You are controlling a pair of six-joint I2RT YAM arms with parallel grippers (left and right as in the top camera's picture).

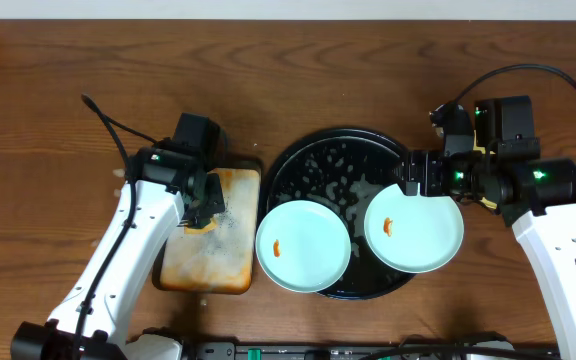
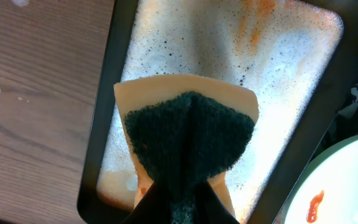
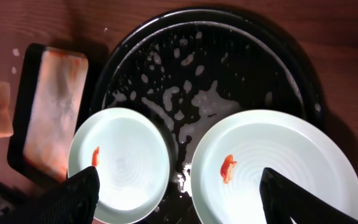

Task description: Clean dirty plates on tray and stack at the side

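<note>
left gripper clamps the sponge at the tray's 9 o'clock, right gripper gapes open over two smeared plates, none cleaned or stacked yet.

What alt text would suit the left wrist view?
The left gripper pinches a yellow sponge, dark green scouring side up, over a foamy rectangular tray. A pale plate with an orange smear shows at lower right.
</note>
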